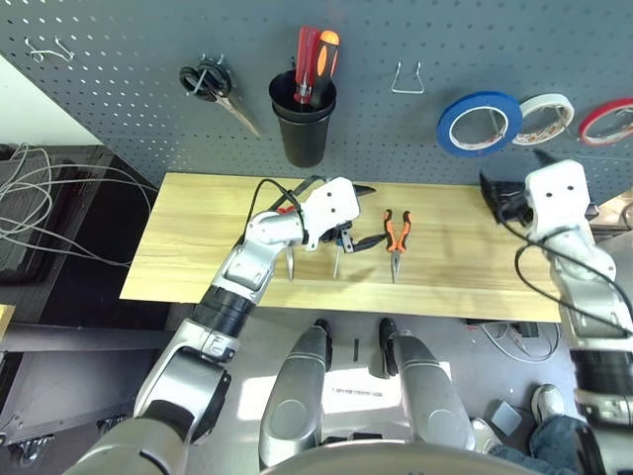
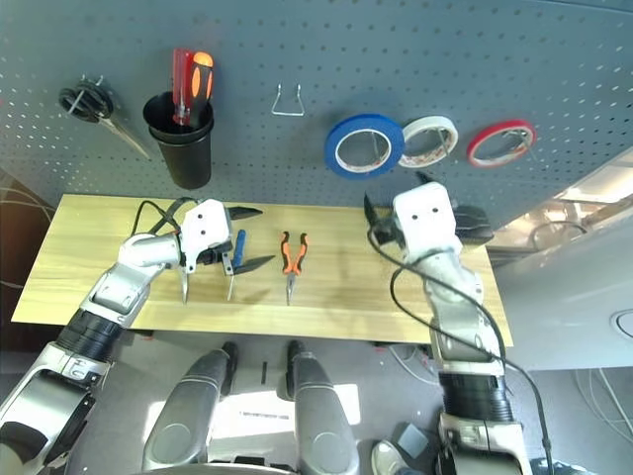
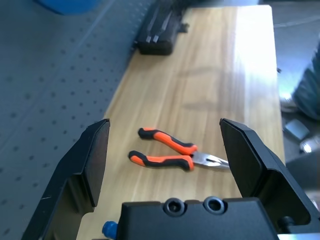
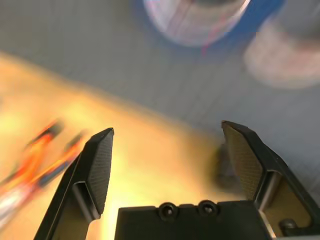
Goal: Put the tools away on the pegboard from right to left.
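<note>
next: orange-and-black-handled pliers [image 1: 397,240] | just right of left gripper [image 1: 358,214], lengthwise near-far, handles far | left gripper released, empty | right gripper [image 2: 376,220] released, farther off

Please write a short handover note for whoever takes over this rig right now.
Left end effector: open, empty, over the table by the blue-handled screwdriver.
Right end effector: open, empty, near the pegboard.
Done: blue tape roll hangs on the pegboard.
Left: orange-and-black pliers, next from the right, then the screwdriver and the red-handled scissors, which lie mostly hidden under the left arm.
</note>
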